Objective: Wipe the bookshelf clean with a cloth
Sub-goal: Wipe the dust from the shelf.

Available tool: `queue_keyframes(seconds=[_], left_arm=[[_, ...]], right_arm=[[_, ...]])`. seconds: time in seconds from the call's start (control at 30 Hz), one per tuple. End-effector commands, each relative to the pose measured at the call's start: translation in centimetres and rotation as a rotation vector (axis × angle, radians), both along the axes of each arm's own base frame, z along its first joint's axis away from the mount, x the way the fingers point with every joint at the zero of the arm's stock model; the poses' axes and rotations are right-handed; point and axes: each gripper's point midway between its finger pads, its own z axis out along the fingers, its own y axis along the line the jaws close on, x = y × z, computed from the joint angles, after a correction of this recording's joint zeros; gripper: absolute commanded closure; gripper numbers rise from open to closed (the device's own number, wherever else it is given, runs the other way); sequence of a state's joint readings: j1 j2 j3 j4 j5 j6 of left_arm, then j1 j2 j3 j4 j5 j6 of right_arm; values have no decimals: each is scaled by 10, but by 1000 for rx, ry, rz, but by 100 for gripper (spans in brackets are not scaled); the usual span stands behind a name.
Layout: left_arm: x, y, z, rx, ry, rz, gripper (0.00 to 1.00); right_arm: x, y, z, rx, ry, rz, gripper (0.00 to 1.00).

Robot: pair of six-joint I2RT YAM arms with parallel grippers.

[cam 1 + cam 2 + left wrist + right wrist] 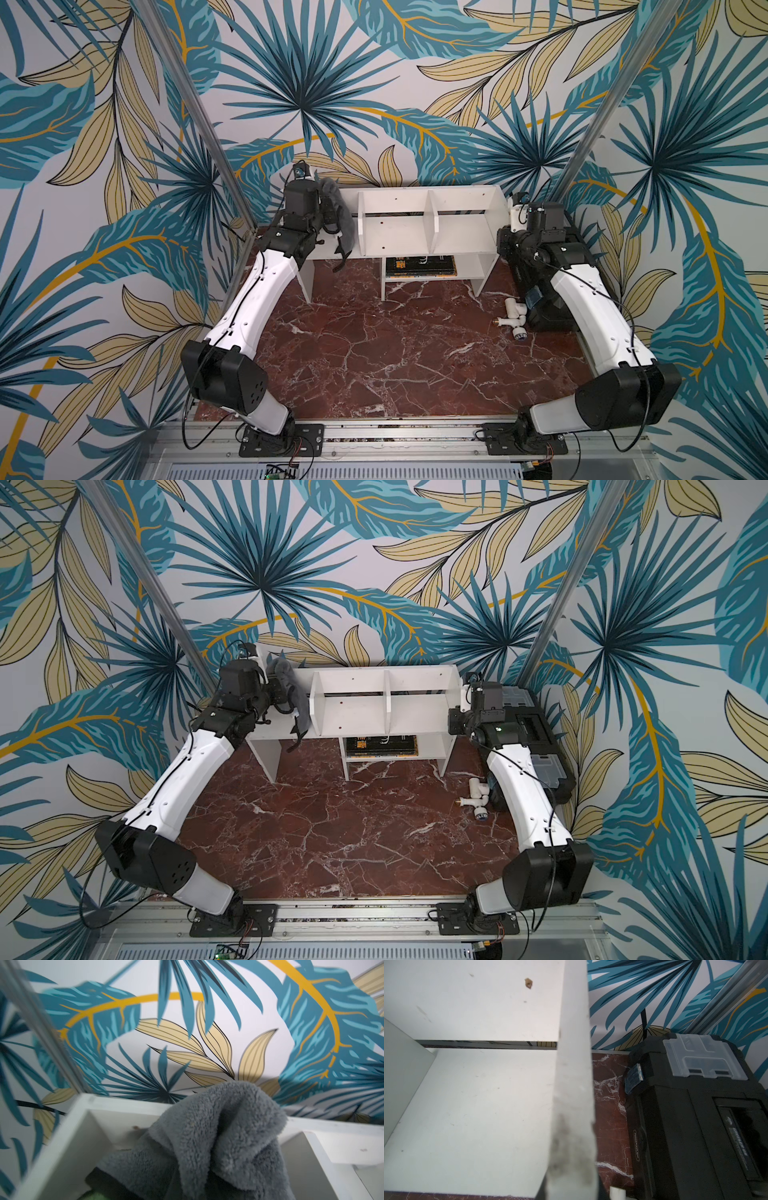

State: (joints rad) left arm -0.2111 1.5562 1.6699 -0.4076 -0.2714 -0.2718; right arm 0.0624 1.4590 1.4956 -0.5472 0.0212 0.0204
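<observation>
Nearest the arm bases lies the open red marble bench (pixel 374 353). Farther in, toward the right side, a white pipe fitting (pixel 513 318) lies just beside a black toolbox (pixel 536 729). Beyond that, the bookshelf (pixel 415 199) stands at the back of the bench against the leaf-patterned wall (pixel 374 83), with a flat stack of dark books (pixel 419 266) in a lower compartment. The right end effector (pixel 503 239) is at the bookshelf's right end panel. The right wrist view shows that panel's scuffed front edge running down between the narrow jaws, which are closed on it. At the opposite end, the left end effector (pixel 329 214) reaches into the leftmost upper compartment, jaws clamped tight on the cloth (pixel 345 226). The grey cloth is bunched up. Its top rises above the bookshelf's back board in the left wrist view, its body lies against the left divider, and a dark trimmed tail hangs past the shelf board's front edge.
</observation>
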Motion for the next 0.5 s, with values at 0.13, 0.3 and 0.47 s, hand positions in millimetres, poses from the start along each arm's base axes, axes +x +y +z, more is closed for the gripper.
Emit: queue_keyframes(seconds=[0.13, 0.3, 0.47], left_arm=[[-40, 56, 12, 115, 19, 147, 100], [-55, 29, -44, 27, 78, 27, 100], [-54, -24, -87, -29, 97, -165, 100]], right_arm=[[-6, 50, 16, 252, -38, 155, 100], [-7, 51, 9, 257, -28, 154, 100], [-7, 51, 7, 257, -23, 152, 100]])
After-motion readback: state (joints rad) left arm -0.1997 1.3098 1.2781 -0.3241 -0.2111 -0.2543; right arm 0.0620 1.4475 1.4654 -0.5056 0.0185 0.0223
